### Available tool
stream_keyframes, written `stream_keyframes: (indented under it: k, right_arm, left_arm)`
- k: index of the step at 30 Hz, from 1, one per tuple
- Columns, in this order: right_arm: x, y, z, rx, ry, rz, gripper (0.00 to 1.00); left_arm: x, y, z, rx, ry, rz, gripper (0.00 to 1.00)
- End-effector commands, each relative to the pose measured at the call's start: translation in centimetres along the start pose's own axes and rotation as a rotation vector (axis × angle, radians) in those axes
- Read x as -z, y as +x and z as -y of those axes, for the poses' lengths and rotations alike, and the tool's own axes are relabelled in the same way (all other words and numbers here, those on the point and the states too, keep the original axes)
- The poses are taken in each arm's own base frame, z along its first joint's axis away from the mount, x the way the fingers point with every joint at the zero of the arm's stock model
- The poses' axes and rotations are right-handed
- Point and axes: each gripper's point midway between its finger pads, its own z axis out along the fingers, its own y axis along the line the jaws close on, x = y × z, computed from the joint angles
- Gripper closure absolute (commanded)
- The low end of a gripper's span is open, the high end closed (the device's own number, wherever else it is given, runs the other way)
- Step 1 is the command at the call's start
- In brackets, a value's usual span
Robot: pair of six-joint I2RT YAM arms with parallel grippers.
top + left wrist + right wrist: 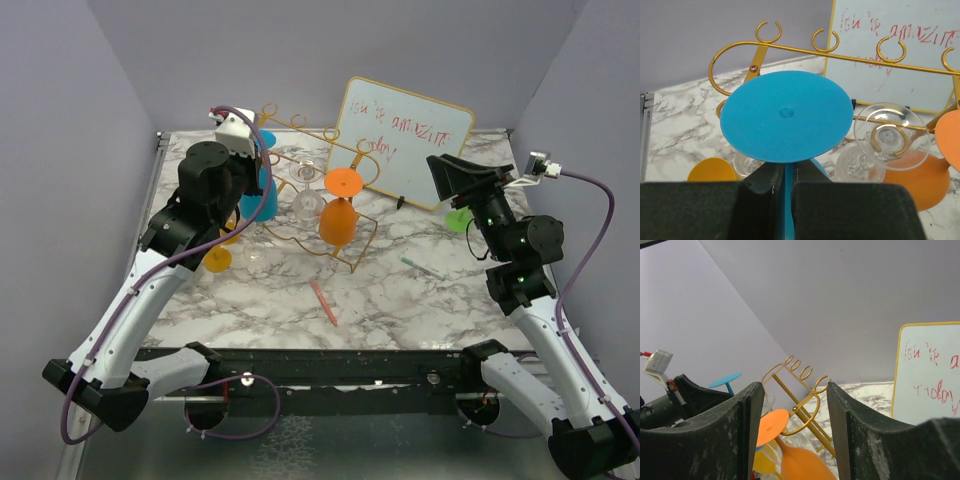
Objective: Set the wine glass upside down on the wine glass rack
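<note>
1. Blue wine glass (pixel 253 198), top external view: it hangs upside down, foot uppermost, at the left end of the gold wire rack (pixel 297 121). The left gripper (pixel 256 158) is at its stem. An orange glass (pixel 340 215) and a clear glass (pixel 307 200) hang inverted further along the rack. The right gripper (pixel 455 180) is raised well apart, near the whiteboard (pixel 405 140).
2. Left wrist view: the fingers (pixel 760 187) are clamped together on the blue stem just below the round foot. The rack's looped top rail is behind the foot. Whether the foot already rests on a rail cannot be told.
3. Right wrist view: the right gripper's fingers (pixel 740 430) stand apart with nothing between them. The rack and the blue foot show beyond them.
4. Handling (judgement): the glass looks like opaque plastic, so it is probably light and rigid rather than fragile.
   - The smooth stem may slip or rotate between the pads.
   - The bowl hanging below the grip may swing.
   - Best hold is on the stem close under the foot, which leaves the foot's rim free to seat on the rack.
</note>
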Motion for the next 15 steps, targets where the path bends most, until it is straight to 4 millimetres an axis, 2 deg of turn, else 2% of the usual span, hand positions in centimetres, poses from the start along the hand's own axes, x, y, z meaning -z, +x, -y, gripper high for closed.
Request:
stream_keyframes:
  k: [1,7,15]
  right_arm:
    - [0.1,-0.9,0.0,0.02,0.024,0.024,0.42]
    - [0.1,-1.0,0.0,0.024,0.03,0.024,0.42]
    - [0.3,-1.0,0.2,0.028,0.039,0.025,0.42]
  left_arm:
    - [-0.5,1.3,-0.6,-0.041,-0.024,-0.025,1.0]
    - [-1.3,3.3,-0.3,-0.055,0.005,-0.074,1.0]
    - [-1.8,4.6,0.7,-0.048,0.076,-0.094,1.0]
